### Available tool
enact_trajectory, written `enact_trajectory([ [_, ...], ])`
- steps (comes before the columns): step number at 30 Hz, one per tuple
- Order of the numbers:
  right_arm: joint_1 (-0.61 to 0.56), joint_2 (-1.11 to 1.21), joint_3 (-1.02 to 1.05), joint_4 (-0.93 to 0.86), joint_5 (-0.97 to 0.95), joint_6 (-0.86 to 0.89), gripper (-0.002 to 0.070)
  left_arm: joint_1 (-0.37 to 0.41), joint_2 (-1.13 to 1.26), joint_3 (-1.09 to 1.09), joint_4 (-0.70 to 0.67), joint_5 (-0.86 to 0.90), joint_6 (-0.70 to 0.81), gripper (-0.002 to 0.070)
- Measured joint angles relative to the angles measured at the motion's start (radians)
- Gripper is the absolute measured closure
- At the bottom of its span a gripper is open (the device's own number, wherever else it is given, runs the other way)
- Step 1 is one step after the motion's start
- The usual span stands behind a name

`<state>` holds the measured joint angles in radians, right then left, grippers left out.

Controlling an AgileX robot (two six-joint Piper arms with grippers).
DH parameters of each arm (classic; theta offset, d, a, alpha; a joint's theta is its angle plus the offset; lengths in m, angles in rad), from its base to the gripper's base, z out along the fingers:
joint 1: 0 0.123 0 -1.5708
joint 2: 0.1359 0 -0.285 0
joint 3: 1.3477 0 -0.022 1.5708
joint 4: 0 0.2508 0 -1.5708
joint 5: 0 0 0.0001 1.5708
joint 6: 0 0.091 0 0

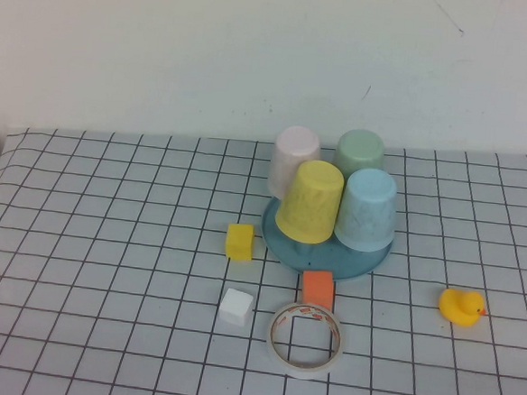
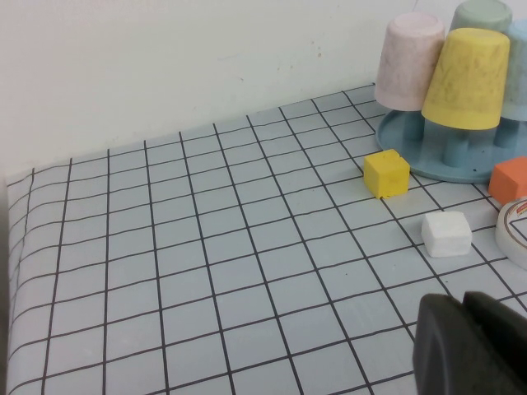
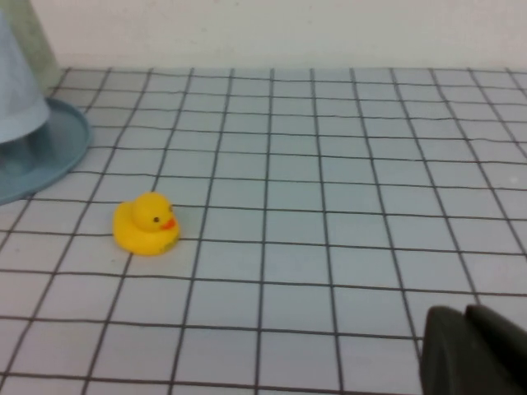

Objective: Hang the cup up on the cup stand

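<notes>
1. The cup (image 1: 369, 209) is sitting upside down on the cup stand (image 1: 283, 240), beside the yellow cup (image 1: 311, 201).
2. The left end effector (image 2: 465, 346) is hovering pressed together over the table (image 2: 206, 271), well apart from the cup.
3. The right end effector (image 3: 469, 350) is hovering pressed together, beyond the rubber duck (image 3: 146, 224) from the stand.

No readable text; red marks on tape roll (image 1: 304, 340) illegible.
</notes>
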<state>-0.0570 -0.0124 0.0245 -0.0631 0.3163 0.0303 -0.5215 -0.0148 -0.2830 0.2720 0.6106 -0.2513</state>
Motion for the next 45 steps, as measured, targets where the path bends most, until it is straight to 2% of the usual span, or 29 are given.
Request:
enact_trajectory([
  [6,0.034,0.0,-0.002,-0.002,0.007,0.009,0.0678,0.0,0.0,0.0,0.0,0.0,0.0,0.0677],
  [41,0.034,0.0,-0.003,-0.008,0.017,0.009,0.0678,0.0,0.0,0.024,0.005,-0.023,0.003,0.0677],
  [42,0.034,0.0,-0.003,-0.008,0.017,0.009,0.0678,0.007,0.0,0.038,0.012,-0.033,0.014,0.0677],
  [45,0.034,0.0,-0.003,-0.008,0.017,0.009,0.0678,0.102,0.0,0.091,0.002,-0.119,0.088,0.0677],
])
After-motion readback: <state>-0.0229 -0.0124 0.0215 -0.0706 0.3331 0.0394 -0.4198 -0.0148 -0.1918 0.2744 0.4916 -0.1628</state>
